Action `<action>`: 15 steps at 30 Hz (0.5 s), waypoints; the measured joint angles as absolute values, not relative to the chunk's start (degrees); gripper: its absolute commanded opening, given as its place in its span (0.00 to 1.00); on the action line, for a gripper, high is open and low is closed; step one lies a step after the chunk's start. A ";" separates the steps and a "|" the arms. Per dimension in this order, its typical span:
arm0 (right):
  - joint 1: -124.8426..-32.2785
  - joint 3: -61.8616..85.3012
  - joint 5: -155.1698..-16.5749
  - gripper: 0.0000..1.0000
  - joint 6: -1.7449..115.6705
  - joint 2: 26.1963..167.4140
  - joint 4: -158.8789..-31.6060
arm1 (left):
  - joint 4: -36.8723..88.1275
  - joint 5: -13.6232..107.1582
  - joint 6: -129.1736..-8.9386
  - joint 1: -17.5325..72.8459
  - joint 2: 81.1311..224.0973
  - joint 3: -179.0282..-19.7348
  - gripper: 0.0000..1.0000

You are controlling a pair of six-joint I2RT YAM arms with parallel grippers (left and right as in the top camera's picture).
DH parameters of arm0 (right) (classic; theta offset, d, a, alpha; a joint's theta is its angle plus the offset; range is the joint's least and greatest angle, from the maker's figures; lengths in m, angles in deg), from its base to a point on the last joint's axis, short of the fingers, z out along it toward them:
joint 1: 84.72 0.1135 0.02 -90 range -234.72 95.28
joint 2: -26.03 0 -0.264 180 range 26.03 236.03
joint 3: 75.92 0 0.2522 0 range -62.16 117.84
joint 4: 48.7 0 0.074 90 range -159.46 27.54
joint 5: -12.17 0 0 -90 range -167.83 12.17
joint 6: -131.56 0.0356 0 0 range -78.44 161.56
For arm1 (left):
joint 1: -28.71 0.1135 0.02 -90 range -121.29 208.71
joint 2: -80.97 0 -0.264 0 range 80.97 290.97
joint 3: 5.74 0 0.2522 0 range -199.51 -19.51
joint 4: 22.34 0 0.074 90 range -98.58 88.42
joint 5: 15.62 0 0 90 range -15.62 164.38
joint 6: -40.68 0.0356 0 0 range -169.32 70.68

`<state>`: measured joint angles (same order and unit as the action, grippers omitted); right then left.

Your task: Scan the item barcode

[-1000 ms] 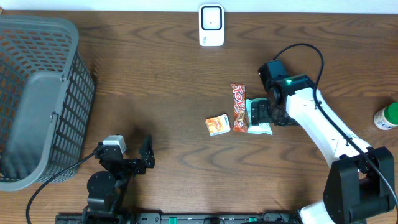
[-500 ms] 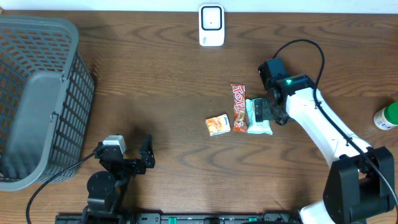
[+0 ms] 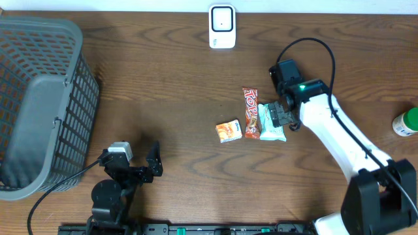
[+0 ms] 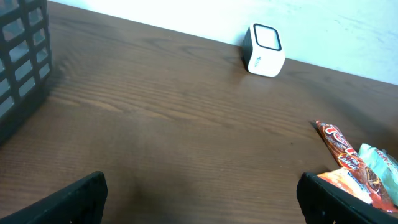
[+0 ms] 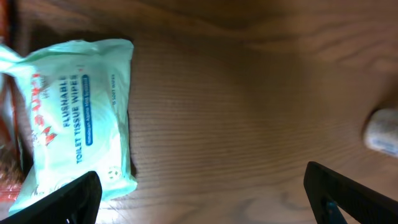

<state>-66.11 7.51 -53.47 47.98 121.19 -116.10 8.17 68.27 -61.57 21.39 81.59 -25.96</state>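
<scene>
Green wipes pack flat, long axis near-far, parallel red bar.

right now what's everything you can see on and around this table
table: one, dark brown wood, under everything
basket: one, grey mesh, far left
scanner: one, white, top centre edge
candy bar: one, red wrapper, middle right
snack packet: one, orange, just left of the candy bar
wipes pack: one, mint green, just right of the candy bar
bottle: one, white with a green cap, right edge
left fingers: two, black, open, low near the front edge, away from the items
right fingers: two, black, open, over the wipes pack's edge, not closed on it
</scene>
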 measured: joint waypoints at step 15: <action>-53.52 7.51 -45.38 0.99 42.56 115.88 -123.08 | 8.17 68.27 -61.57 21.37 81.59 -25.96 0.98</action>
